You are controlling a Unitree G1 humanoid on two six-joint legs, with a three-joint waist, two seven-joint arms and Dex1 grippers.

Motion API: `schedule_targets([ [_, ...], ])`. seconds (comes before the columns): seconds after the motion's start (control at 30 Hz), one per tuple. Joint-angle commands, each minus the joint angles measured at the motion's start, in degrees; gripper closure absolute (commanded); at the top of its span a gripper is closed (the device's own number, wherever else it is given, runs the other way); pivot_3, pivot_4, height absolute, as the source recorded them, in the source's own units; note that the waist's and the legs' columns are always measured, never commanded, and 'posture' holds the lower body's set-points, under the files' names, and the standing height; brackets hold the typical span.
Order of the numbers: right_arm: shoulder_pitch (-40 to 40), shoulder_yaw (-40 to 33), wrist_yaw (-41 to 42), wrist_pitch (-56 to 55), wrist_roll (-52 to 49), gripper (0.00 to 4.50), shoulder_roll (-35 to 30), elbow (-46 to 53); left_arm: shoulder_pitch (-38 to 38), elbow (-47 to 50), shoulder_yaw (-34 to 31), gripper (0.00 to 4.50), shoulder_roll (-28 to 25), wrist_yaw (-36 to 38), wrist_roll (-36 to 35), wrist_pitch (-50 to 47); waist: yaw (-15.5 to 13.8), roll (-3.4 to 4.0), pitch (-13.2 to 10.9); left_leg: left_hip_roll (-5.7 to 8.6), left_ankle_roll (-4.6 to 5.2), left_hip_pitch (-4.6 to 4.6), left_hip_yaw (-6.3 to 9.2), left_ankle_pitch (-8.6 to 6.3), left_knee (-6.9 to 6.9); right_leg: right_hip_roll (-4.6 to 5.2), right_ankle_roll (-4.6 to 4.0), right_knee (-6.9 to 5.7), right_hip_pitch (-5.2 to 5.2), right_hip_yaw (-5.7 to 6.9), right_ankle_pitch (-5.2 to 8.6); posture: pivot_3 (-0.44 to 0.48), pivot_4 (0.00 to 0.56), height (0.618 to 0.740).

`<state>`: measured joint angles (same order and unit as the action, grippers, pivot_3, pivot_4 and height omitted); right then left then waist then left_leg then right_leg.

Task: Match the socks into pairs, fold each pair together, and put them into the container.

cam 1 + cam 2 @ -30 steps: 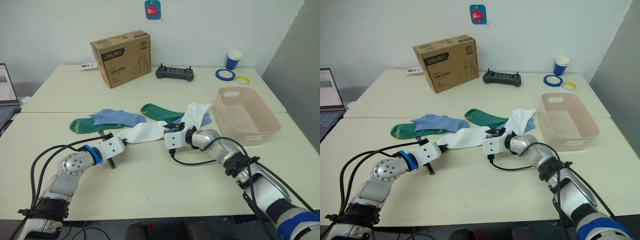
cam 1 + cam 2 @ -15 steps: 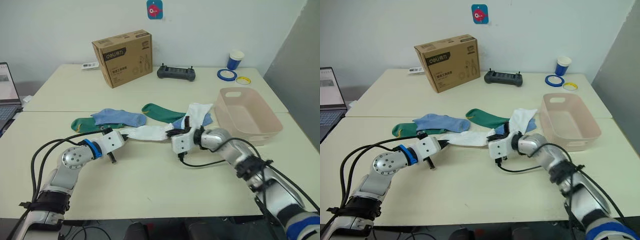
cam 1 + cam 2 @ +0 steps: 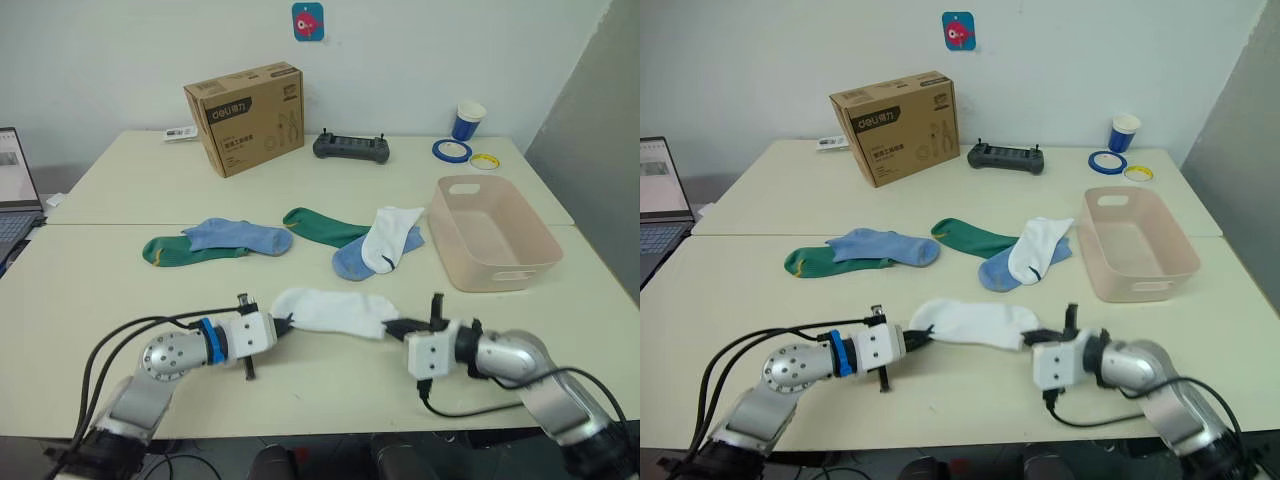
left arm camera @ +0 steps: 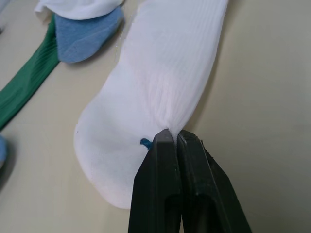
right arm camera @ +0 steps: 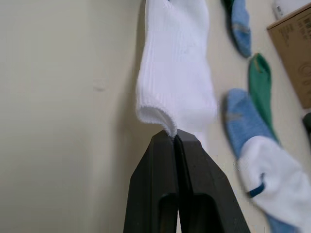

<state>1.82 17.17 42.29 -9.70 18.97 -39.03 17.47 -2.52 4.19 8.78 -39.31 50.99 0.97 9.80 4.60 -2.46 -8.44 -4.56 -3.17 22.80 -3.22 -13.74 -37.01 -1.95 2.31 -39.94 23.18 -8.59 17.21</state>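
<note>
Two grippers, one sock: the white sock (image 3: 332, 312) is stretched between the left gripper (image 3: 284, 323) and the right gripper (image 3: 393, 327); each is clenched on an end of it, toe end at the left, cuff at the right
Change: a second ago this sock lay up among the others with both grippers at it; now it has been drawn toward the near edge of the table (image 3: 120, 300), well apart from the rest
Meaning: one white sock looks singled out for pairing; its mate (image 3: 389, 235) is not yet fetched, and nothing is folded
Sock's look: ribbed, soft, sagging slightly between the pinches; a small blue mark near the toe
Others: the second white sock lies over a light blue sock (image 3: 352, 258); another light blue sock (image 3: 238, 236) overlaps a green sock (image 3: 180, 249); a second green sock (image 3: 320, 226) lies beside them
Container: the pink basin (image 3: 490, 232) stands at the right, no sock in it
</note>
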Motion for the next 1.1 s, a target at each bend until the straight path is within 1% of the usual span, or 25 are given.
schedule_targets([
  [0.03, -0.51, -2.18, -0.44, 1.48, -0.95, 4.47, -0.06, 4.16, 0.60, 3.54, 1.20, 4.50, -0.60, 1.70, -0.84, -1.97, 0.03, -0.02, -0.01, 0.02, 0.00, -0.02, -0.02, 0.01, -0.02, 0.00, -0.02, 0.00, 0.00, -0.04, -0.04, 0.000, 0.150, 0.740],
  [0.1, -0.72, -2.38, -0.12, 1.61, -1.55, 4.47, -0.18, 4.17, 0.07, 4.50, 0.86, 4.50, -0.63, 2.06, -1.24, -3.92, 0.16, -0.04, -0.02, 0.06, 0.05, -0.09, -0.05, 0.05, -0.05, 0.02, -0.01, 0.00, -0.02, -0.11, -0.13, 0.000, 0.150, 0.740],
  [0.13, -0.95, -2.49, 0.18, 1.54, -1.92, 4.03, -0.46, 4.19, -0.12, 5.22, 0.71, 4.07, -0.75, 2.54, -1.78, -5.27, 0.17, -0.06, -0.03, 0.06, 0.06, -0.10, -0.06, 0.06, -0.05, 0.02, -0.02, 0.00, -0.02, -0.12, -0.14, 0.000, 0.150, 0.740],
  [0.17, -1.16, -2.60, 0.36, 1.29, -2.12, 3.80, -0.75, 4.23, -0.23, 5.76, 0.53, 3.86, -0.89, 2.85, -2.06, -6.16, 0.15, -0.07, -0.04, 0.06, 0.07, -0.10, -0.05, 0.06, -0.05, 0.02, -0.02, 0.01, -0.02, -0.11, -0.14, 0.000, 0.150, 0.740],
  [0.2, -1.41, -2.73, 0.60, 1.11, -2.50, 3.48, -0.99, 4.35, -0.27, 6.08, 0.30, 3.57, -1.04, 2.95, -2.13, -6.54, 0.14, -0.07, -0.04, 0.07, 0.08, -0.10, -0.04, 0.07, -0.05, 0.02, -0.02, 0.01, 0.00, -0.10, -0.14, 0.000, 0.150, 0.740],
  [0.3, -2.13, -2.94, 1.11, 0.36, -3.35, 2.43, -1.78, 4.81, -0.12, 5.91, -1.03, 2.66, -2.26, 3.78, -3.16, -6.25, 0.08, -0.07, -0.04, 0.06, 0.08, -0.07, -0.04, 0.06, 0.02, 0.01, -0.07, 0.05, 0.01, -0.08, -0.09, 0.000, 0.150, 0.740],
  [0.33, -2.27, -2.95, 1.20, -0.05, -3.56, 2.01, -2.03, 4.88, -0.18, 5.32, -1.51, 2.31, -2.73, 4.09, -3.58, -5.64, 0.08, -0.07, -0.04, 0.06, 0.08, -0.06, -0.04, 0.06, 0.04, 0.01, -0.08, 0.05, 0.01, -0.06, -0.04, 0.000, 0.150, 0.740],
  [0.37, -2.12, -2.78, 1.25, -1.05, -3.43, 1.71, -2.30, 4.81, -0.84, 3.25, -1.97, 2.00, -3.65, 4.81, -3.50, -2.87, 0.08, -0.07, -0.04, 0.04, 0.08, -0.04, -0.03, 0.06, 0.06, 0.00, -0.07, 0.05, 0.02, -0.04, -0.02, 0.000, 0.150, 0.740],
  [0.4, -1.89, -2.48, 1.58, -1.87, -3.29, 1.30, -2.57, 4.67, -1.60, 1.28, -2.26, 1.66, -4.36, 5.56, -3.50, 0.02, 0.08, -0.06, -0.04, 0.03, 0.09, -0.04, -0.02, 0.05, 0.09, 0.00, -0.06, 0.05, 0.03, -0.03, -0.02, 0.000, 0.150, 0.740],
  [0.47, -1.05, -1.51, 2.56, -3.62, -2.57, 0.65, -3.26, 4.02, -3.46, -2.30, -2.38, 1.04, -4.78, 6.50, -3.86, 4.52, 0.08, -0.06, -0.04, 0.03, 0.09, -0.04, 0.02, 0.05, 0.14, -0.02, -0.05, 0.05, 0.05, 0.02, -0.01, 0.000, 0.150, 0.740],
  [0.57, 0.71, -0.31, 2.80, -5.50, -1.49, 0.64, -3.29, 2.48, -6.18, -6.27, -1.08, 0.11, -4.25, 7.52, -3.52, 9.21, 0.09, -0.06, -0.06, 0.02, 0.09, -0.04, 0.02, 0.05, 0.13, -0.03, -0.18, 0.04, 0.05, 0.04, 0.06, 0.000, 0.150, 0.740],
  [0.7, 3.97, 2.20, 3.05, -6.94, 0.74, 0.64, -2.44, -0.12, -9.29, -10.48, 1.97, 0.11, -3.31, 9.29, -1.65, 13.32, 0.05, -0.06, -0.06, 0.05, 0.09, -0.03, -0.02, 0.05, 0.05, -0.01, -0.14, 0.05, 0.02, -0.01, 0.03, 0.000, 0.150, 0.740],
  [0.9, 6.40, 3.91, 3.23, -7.55, 1.30, 0.64, -1.48, -1.53, -12.31, -13.90, 3.72, 0.11, -2.51, 10.03, -0.28, 14.85, -0.12, -0.07, -0.06, 0.06, 0.09, -0.04, -0.02, 0.05, 0.03, -0.01, -0.08, 0.04, -0.01, -0.02, 0.00, 0.000, 0.150, 0.740],
  [0.97, 6.58, 4.02, 3.45, -7.77, 1.23, 1.03, -1.55, -1.87, -12.76, -14.78, 3.77, 0.51, -2.48, 10.00, -0.07, 14.94, -0.16, -0.07, -0.06, 0.05, 0.10, -0.05, -0.02, 0.05, 0.03, -0.01, -0.08, 0.04, -0.01, -0.02, -0.01, 0.000, 0.150, 0.740],
  [1.03, 6.68, 3.71, 3.69, -7.90, 0.59, 1.62, -1.66, -2.23, -13.18, -15.64, 3.90, 1.04, -2.63, 10.00, 0.12, 14.89, -0.22, -0.07, -0.06, 0.05, 0.10, -0.04, -0.02, 0.05, 0.03, -0.01, -0.07, 0.04, -0.01, -0.02, -0.01, 0.000, 0.150, 0.740],
  [1.1, 6.72, 3.25, 3.71, -8.38, 0.26, 2.38, -1.86, -2.45, -13.26, -15.79, 3.96, 1.70, -2.47, 9.84, 0.07, 15.05, -0.24, -0.06, -0.06, 0.05, 0.10, -0.05, -0.03, 0.05, 0.01, -0.01, -0.06, 0.03, -0.01, -0.03, -0.02, 0.000, 0.150, 0.740],
])
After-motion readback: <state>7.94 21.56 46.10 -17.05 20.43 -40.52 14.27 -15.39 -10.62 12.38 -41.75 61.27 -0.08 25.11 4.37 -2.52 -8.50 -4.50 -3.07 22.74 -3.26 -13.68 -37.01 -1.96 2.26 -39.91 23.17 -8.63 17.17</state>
